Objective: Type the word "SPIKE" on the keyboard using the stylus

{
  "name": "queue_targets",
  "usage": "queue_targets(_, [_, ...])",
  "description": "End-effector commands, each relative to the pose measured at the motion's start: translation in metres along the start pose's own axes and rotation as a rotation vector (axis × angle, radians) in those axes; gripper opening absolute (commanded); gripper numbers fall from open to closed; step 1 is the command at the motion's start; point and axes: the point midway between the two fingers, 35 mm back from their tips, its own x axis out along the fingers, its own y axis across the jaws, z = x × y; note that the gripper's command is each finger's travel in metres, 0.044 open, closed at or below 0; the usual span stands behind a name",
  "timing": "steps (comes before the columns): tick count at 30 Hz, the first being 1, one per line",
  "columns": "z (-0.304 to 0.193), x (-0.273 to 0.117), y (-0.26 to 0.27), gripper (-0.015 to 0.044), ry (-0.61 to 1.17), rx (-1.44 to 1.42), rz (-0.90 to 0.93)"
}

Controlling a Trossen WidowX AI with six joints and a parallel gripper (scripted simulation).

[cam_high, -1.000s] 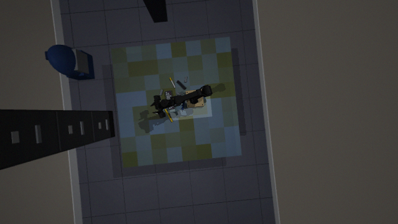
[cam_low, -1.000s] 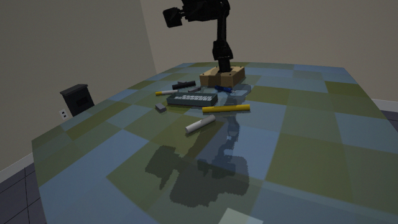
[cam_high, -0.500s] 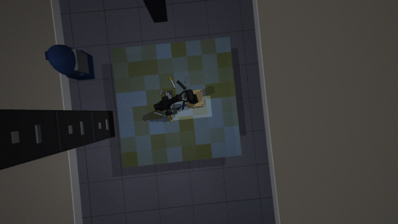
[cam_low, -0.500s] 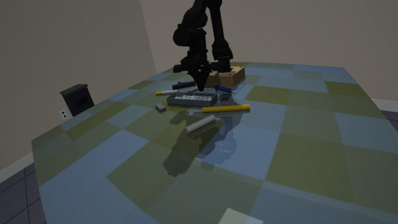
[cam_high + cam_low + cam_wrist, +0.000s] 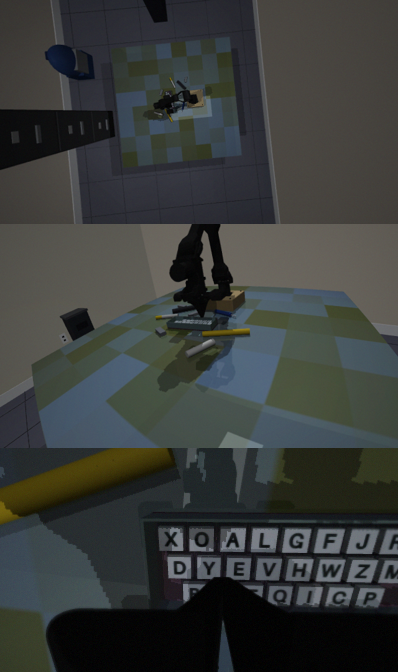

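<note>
The keyboard (image 5: 168, 93) (image 5: 191, 323) (image 5: 155, 553) is a shallow grey-green tray of pale letter keys. My gripper (image 5: 202, 316) (image 5: 221, 585) is shut and empty, pointing down over the keyboard. In the wrist view its tips show just below the Y and E keys and hide part of the bottom row. The E key (image 5: 241, 570), I key (image 5: 309, 596) and P key (image 5: 370, 597) are readable; I see no S or K key. A blue pen-like thing (image 5: 183, 106) (image 5: 224, 313) with a thin pale tip, perhaps the stylus, lies on the desk by the wooden block.
A yellow rod (image 5: 170, 116) (image 5: 226, 332) (image 5: 100, 475) lies beside the keyboard. A white cylinder (image 5: 158, 114) (image 5: 200, 348), a grey block (image 5: 161, 92) (image 5: 160, 331), a yellow-and-white marker (image 5: 172, 83) (image 5: 169, 316) and a black bar (image 5: 181, 84) (image 5: 183, 308) lie around. The wooden block (image 5: 200, 93) (image 5: 237, 302) is under the arm's base.
</note>
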Motion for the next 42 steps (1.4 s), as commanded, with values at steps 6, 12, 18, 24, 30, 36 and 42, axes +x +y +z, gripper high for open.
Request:
queue_targets(6, [-0.001,-0.001,-0.056,0.0000,0.001,0.012,-0.006])
queue_targets(12, [-0.001,-0.001,-0.056,0.0000,0.001,0.012,-0.006])
queue_targets(18, [0.000,-0.001,-0.102,0.0000,0.001,0.012,-0.010])
queue_targets(24, [-0.002,-0.001,-0.121,0.0000,0.001,0.012,-0.012])
queue_targets(30, [-0.002,-0.001,-0.121,0.0000,0.001,0.012,-0.012])
queue_targets(36, [-0.031,-0.001,-0.095,0.0000,0.003,0.012,-0.010])
queue_targets(42, [-0.033,-0.001,-0.094,0.0000,0.003,0.012,-0.010])
